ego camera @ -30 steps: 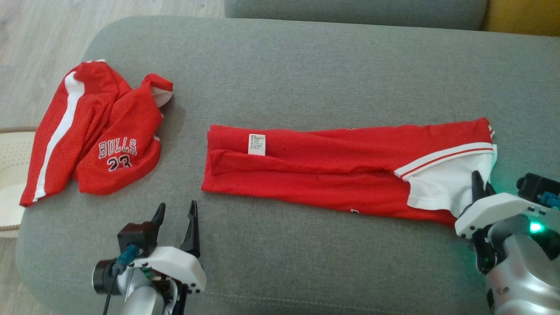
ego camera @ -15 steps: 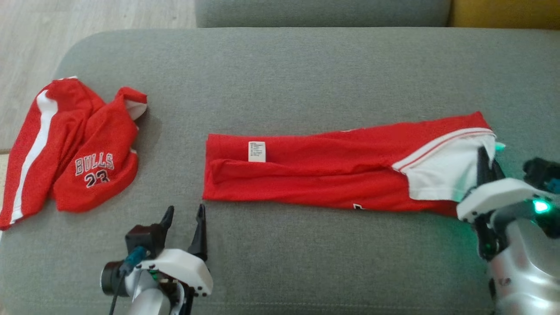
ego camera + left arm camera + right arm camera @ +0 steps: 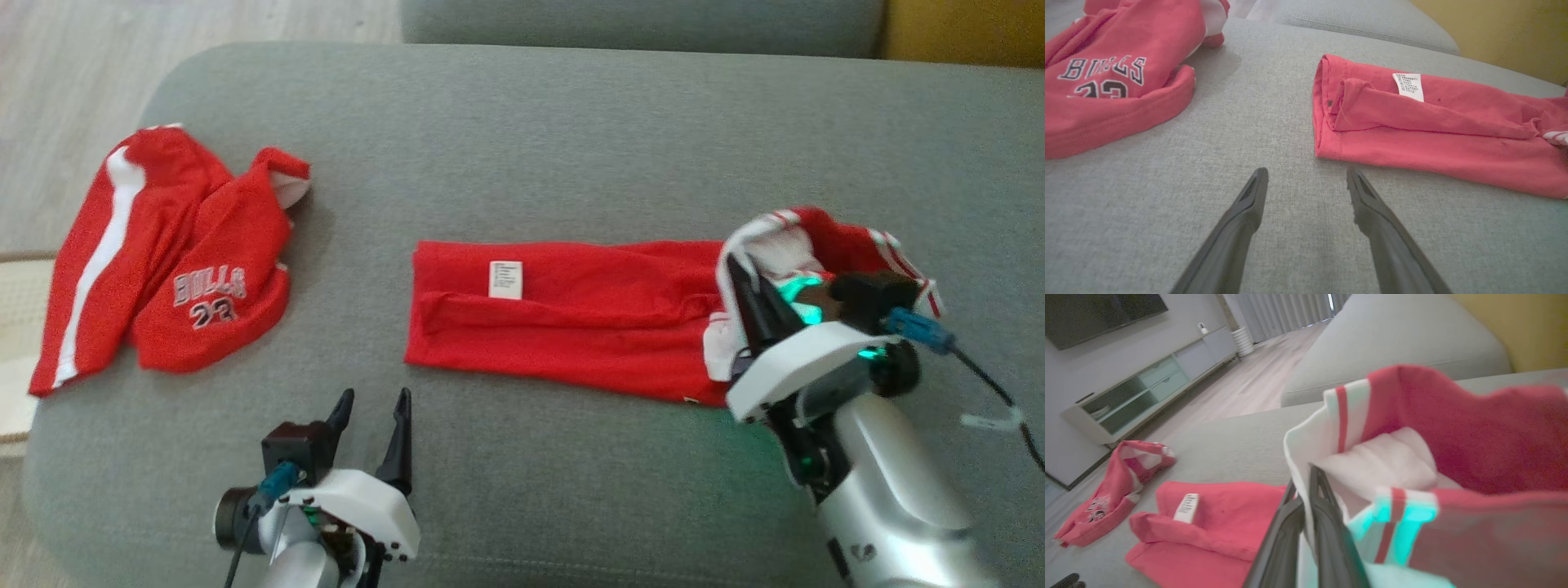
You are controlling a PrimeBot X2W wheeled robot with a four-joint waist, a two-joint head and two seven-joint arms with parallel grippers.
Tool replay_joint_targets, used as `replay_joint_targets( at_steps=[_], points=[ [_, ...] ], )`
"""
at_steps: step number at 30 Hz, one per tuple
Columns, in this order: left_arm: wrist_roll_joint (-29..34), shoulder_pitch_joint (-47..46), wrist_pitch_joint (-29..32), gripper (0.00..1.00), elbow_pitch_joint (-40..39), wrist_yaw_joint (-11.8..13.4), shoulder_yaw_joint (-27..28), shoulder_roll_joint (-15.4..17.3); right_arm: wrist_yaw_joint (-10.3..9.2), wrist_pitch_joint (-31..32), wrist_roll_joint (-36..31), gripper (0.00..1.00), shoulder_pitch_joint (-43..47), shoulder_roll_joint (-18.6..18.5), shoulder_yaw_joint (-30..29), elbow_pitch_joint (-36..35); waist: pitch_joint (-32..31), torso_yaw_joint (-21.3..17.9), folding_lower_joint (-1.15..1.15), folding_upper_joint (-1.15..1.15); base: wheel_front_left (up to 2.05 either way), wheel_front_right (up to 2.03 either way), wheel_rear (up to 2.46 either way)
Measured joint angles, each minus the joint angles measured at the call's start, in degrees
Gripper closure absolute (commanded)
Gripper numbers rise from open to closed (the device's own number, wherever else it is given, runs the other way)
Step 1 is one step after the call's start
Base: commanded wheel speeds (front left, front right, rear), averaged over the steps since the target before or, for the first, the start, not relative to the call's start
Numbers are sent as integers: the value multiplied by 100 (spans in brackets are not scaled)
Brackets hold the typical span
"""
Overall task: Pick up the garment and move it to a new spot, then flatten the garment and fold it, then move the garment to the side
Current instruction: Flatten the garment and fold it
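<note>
Two grippers work over a broad grey fabric sofa seat (image 3: 531, 147). Nearest, at the seat's front edge, is the left gripper (image 3: 375, 394). Its two dark fingers are spread apart and hold nothing, with the tips pointing at bare cushion just short of the near left corner of the long red folded fabric garment (image 3: 588, 318). To the right, the right gripper (image 3: 732, 265) has its fingers pressed together on the white, red-striped trim at the garment's right end. That end is bunched and raised off the seat, draped around the fingers and tinted green by the light on the wrist. The rest of the garment lies flat across the middle of the seat as a narrow band running left from that gripper. A small white rectangular label (image 3: 506, 279) sits near its left end. Farther left and well apart from it, a crumpled red and white jersey printed "BULLS 23" (image 3: 204, 269) lies by the seat's left edge. Beyond the seat are another grey sofa cushion (image 3: 645, 20), pale wood floor (image 3: 65, 65) and a yellow surface (image 3: 963, 33)
</note>
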Motion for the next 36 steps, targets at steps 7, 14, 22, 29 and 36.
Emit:
replay_joint_targets(
  at_steps=[7, 14, 22, 29, 36],
  points=[
    [-91, 1, 0, 0, -1, 41, -154, 0, 0, 319, 93, 100, 12, 65, 620, -296, 28, 399, 0, 0, 0, 0, 0],
    [-153, -2, 0, 0, -8, 47, -360, 0, 0, 489, 94, 100, -112, 171, 1221, -250, 81, 837, 0, 0, 0, 0, 0],
    [-269, -21, 0, 0, -36, 96, -649, -1, -1, 379, 171, 100, -525, 221, 1514, 286, 131, 1339, 0, 0, 0, 0, 0],
    [-290, -23, 0, 0, -42, 141, -734, 0, -1, 86, 655, 44, -825, 227, 2053, 506, 154, 1625, 0, 0, 0, 0, 0],
    [-289, -23, 0, 0, -89, 192, -689, 0, -1, -476, 875, 0, -1039, 230, 2134, 744, 159, 1508, 0, 0, 0, 0, 0]
  ],
)
